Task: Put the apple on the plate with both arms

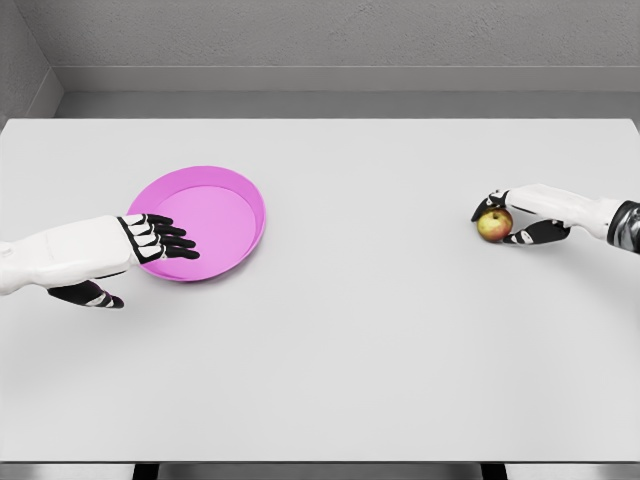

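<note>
Right hand [515,218] grasps the apple [494,225]; left hand [150,240], fingers extended, hides the plate [215,205] rim.

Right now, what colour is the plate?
Bright pink plate, seen clearly in the head view.

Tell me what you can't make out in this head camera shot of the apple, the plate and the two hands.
- Head view: the side of the apple facing the right hand is covered by it, so how firmly it is gripped is unclear.
- Head view: the near-left rim of the plate is hidden behind the left hand; contact cannot be judged.
- Both arms are cut off by the picture's side edges.
</note>
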Available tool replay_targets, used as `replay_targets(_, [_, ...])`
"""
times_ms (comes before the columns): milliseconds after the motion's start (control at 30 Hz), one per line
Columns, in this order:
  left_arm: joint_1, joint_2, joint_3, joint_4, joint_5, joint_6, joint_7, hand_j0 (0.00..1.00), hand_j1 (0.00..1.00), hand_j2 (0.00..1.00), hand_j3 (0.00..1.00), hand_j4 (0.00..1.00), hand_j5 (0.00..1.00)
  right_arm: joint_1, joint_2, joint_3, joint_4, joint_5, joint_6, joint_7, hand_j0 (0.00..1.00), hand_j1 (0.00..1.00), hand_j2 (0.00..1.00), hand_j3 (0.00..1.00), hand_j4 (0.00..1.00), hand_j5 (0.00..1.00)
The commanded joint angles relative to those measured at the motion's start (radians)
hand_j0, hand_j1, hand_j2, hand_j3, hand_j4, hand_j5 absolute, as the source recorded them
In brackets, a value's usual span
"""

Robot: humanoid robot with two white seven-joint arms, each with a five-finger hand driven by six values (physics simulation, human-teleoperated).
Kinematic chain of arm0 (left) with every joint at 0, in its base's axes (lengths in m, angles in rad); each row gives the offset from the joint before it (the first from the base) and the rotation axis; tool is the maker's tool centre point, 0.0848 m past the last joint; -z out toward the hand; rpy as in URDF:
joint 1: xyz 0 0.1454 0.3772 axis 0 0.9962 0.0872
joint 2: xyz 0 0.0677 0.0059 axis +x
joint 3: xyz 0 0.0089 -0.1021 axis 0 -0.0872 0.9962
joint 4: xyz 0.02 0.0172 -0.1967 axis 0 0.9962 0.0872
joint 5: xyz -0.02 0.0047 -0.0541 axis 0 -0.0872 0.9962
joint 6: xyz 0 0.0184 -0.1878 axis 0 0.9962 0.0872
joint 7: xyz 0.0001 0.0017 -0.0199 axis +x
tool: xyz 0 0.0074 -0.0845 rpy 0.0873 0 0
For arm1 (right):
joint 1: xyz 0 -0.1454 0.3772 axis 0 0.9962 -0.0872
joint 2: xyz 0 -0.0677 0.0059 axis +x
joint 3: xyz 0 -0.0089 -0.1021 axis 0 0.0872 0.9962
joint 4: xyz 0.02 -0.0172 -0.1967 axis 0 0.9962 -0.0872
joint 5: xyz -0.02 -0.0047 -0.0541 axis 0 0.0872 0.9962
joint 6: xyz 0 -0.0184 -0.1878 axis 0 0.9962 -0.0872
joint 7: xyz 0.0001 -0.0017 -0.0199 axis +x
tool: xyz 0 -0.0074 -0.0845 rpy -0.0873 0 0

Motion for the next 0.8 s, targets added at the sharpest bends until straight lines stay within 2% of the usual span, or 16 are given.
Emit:
replay_targets(0, [0.0, 0.001, 0.001, 0.0, 0.007, 0.001, 0.001, 1.0, 1.0, 1.0, 1.0, 1.0, 1.0, 0.0, 0.0, -0.001, 0.001, -0.008, 0.003, 0.0, 0.59, 0.59, 0.59, 0.59, 0.59, 0.59])
replay_targets(233, [-0.002, 0.001, 0.001, 0.0, 0.007, 0.001, -0.001, 1.0, 1.0, 1.0, 1.0, 1.0, 1.0, -0.005, 0.014, -0.004, 0.001, -0.016, 0.003, 0.0, 0.59, 0.59, 0.59, 0.59, 0.59, 0.59])
replay_targets(400, [-0.003, 0.001, 0.001, 0.001, 0.007, 0.001, 0.001, 1.0, 1.0, 1.0, 1.0, 1.0, 1.0, -0.014, 0.029, -0.005, 0.0, -0.054, 0.003, 0.0, 0.54, 0.54, 0.54, 0.54, 0.54, 0.54])
replay_targets(500, [-0.003, 0.002, 0.001, 0.001, 0.007, 0.001, 0.001, 1.0, 1.0, 1.0, 1.0, 1.0, 1.0, -0.018, 0.053, -0.005, -0.034, -0.08, 0.003, 0.0, 0.5, 0.5, 0.5, 0.5, 0.5, 0.5])
replay_targets(567, [-0.003, 0.001, 0.001, 0.001, 0.007, 0.001, 0.001, 1.0, 1.0, 1.0, 1.0, 1.0, 1.0, -0.017, 0.078, 0.004, -0.134, -0.08, 0.003, 0.0, 0.48, 0.48, 0.48, 0.48, 0.48, 0.48])
replay_targets(600, [-0.003, 0.002, 0.001, 0.0, 0.007, 0.001, -0.001, 1.0, 1.0, 1.0, 1.0, 1.0, 1.0, -0.015, 0.078, 0.025, -0.214, -0.08, 0.003, 0.0, 0.48, 0.48, 0.48, 0.48, 0.48, 0.48])
replay_targets(667, [-0.003, 0.002, 0.001, 0.001, 0.007, 0.001, -0.001, 1.0, 1.0, 1.0, 1.0, 1.0, 1.0, -0.017, 0.08, 0.108, -0.329, -0.08, 0.003, 0.0, 0.48, 0.48, 0.48, 0.48, 0.48, 0.48])
replay_targets(767, [-0.003, 0.002, 0.001, 0.0, 0.007, 0.001, 0.001, 1.0, 1.0, 1.0, 1.0, 1.0, 1.0, -0.017, 0.083, 0.182, -0.433, -0.079, 0.003, 0.0, 0.48, 0.48, 0.48, 0.48, 0.48, 0.48])
